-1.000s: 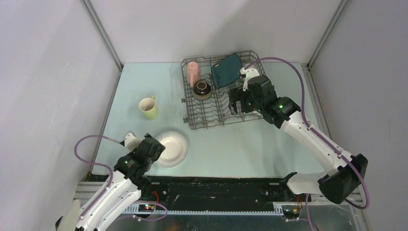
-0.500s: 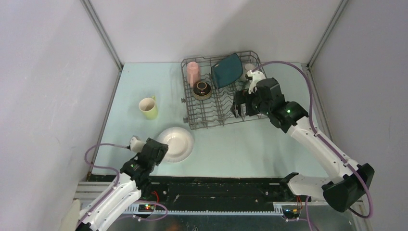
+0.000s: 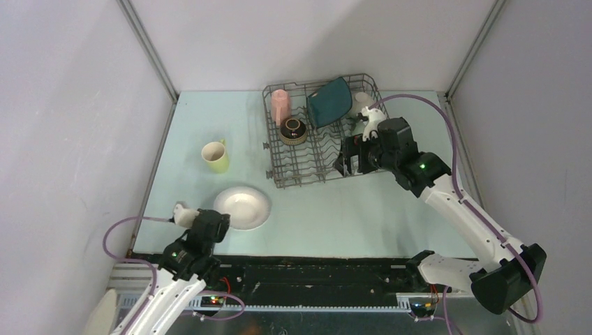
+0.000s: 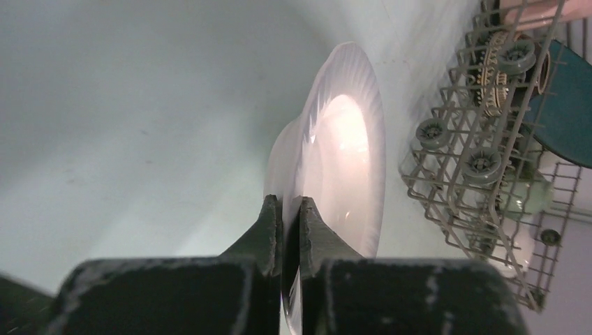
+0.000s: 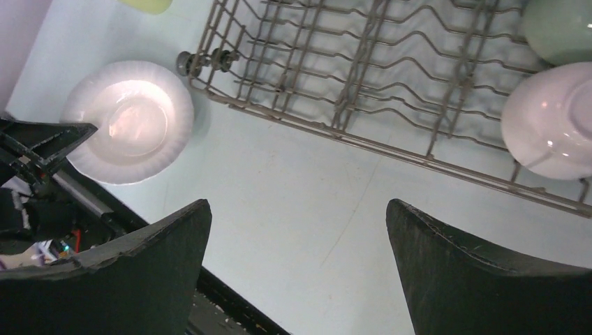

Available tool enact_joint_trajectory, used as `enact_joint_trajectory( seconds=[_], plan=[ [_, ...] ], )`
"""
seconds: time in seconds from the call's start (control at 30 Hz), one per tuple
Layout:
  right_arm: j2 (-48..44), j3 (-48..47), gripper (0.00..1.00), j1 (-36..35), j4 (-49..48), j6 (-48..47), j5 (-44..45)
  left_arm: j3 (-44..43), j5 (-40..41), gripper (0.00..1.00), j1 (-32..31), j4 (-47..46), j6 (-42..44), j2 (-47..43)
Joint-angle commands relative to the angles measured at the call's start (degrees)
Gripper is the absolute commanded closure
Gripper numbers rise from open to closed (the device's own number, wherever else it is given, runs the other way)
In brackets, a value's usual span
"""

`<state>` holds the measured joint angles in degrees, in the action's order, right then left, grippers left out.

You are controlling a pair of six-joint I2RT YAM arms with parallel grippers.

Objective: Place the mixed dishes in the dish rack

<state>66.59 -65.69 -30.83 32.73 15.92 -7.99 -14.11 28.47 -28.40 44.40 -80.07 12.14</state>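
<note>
The round white plate (image 3: 242,208) is held tilted above the table in front of the dish rack (image 3: 300,183). My left gripper (image 3: 218,222) is shut on its near-left rim; in the left wrist view both fingertips (image 4: 269,216) pinch the plate's edge (image 4: 345,160). The rack holds a pink mug (image 3: 281,106), a brown bowl (image 3: 293,130), a dark teal plate (image 3: 329,102), a pale bowl (image 5: 551,122) and a pale green bowl (image 5: 562,28). A yellow-green mug (image 3: 216,156) stands on the table left of the rack. My right gripper (image 3: 347,157) hangs open and empty over the rack's front right corner (image 5: 299,206).
Grey walls with metal posts close in the table on the left, back and right. A black rail (image 3: 314,269) runs along the near edge behind the arm bases. The rack's front rows of tines (image 5: 363,77) hold only a white bowl at the right end.
My left gripper has shut on the plate's rim, and the arm has drawn back, shifting the plate slightly left. My right gripper, still open, has backed a little toward the near edge.
</note>
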Motion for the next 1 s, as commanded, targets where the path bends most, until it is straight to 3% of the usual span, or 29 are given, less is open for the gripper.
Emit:
enact_joint_trajectory(
  seconds=[0.0, 0.27, 0.47, 0.63, 0.97],
  plan=[
    [-0.93, 0.03, 0.02, 0.19, -4.1, 1.73, -7.38, -9.69, 8.53, 1.0, 0.28, 9.02, 3.62, -2.13],
    [-0.06, 0.85, 0.04, -0.42, -9.42, 6.75, -19.33, -20.54, 5.84, 1.0, 0.28, 4.19, 18.25, -3.97],
    [1.92, 2.44, 0.06, -3.79, -16.36, 13.4, -23.95, -19.92, -8.02, 1.0, 0.28, -13.59, 29.67, -7.46],
    [4.14, 2.41, 0.07, -8.62, -21.12, 15.93, -22.96, -15.78, -20.3, 1.0, 0.28, -28.33, 30.44, -5.86],
    [8.61, 2.41, 0.19, -11.71, -26.98, 20.72, -23.2, -14.31, -30.5, 1.0, 0.28, -38.73, 29.62, -0.43]
  ],
)
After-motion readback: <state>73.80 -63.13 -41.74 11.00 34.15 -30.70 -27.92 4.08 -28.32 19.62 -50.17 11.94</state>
